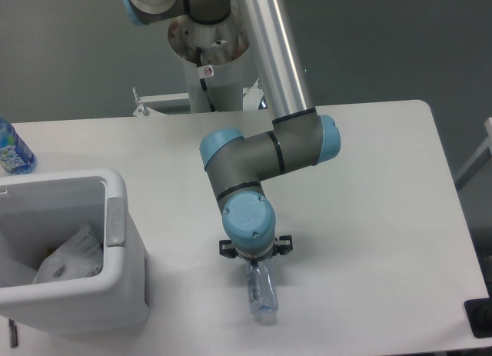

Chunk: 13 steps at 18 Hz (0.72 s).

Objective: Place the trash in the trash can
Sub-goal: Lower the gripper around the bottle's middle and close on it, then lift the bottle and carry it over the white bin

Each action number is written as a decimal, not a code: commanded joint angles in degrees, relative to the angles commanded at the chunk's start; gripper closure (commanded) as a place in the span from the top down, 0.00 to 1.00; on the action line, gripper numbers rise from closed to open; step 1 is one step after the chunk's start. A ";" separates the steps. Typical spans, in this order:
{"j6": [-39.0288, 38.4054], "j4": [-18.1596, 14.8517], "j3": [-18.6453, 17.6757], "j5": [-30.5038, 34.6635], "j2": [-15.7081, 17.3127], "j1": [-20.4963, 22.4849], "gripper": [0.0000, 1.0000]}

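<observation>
Our claw (254,261) sat low in the centre of the frame, pointing straight down, with the blue wrist cap hiding the fingers. We could not tell whether it was spread or pinching anything. The upper end of the bottle (262,294) disappeared right beneath it, so the claw was at, or just over, that end.

The bottle lay flat on the surface (369,179), clear and crushed. We judged it very light, thin-walled and springy, likely to buckle under a squeeze and slick enough to slip. We thought the best hold was across its narrow width near the upper end, where the claw already stood, with a gentle pinch.

Its long axis ran nearly up and down the frame, the far end leaning slightly to the lower right. We could not make out which end carried the cap.

The can (115,294) stood at the lower left of the frame, well apart from the bottle, with crumpled clear plastic already lying inside it. A bottle with a blue label (11,150) stood at the left edge, and it was no part of the job.
</observation>
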 joint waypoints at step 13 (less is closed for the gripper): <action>0.54 11.92 5.89 -14.84 5.97 4.57 0.55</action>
